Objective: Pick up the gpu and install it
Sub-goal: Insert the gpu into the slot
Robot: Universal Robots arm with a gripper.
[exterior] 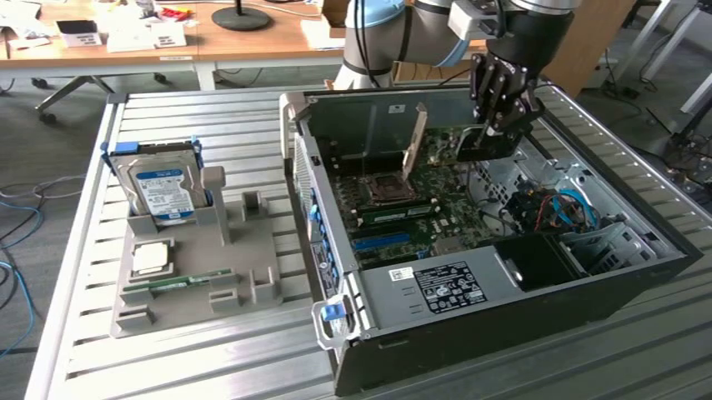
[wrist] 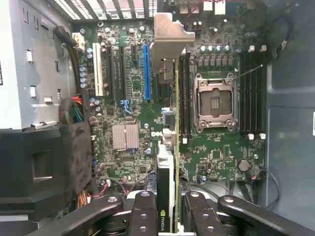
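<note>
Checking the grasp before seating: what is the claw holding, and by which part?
The claw pinches the gpu across its faces, at the end opposite its bracket.

Exterior cam high, oblique; wrist cam close, straight down.
Exterior sees open black metal computer case (exterior: 501, 333) at 4 o'clock; both share its green motherboard (wrist: 216, 147).

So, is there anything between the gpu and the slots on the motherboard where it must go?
Nothing visible. The gripper holds the gpu edge-down over the motherboard, beside the blue slot; the slots that show are bare. The board right under the gpu is hidden by it.
</note>
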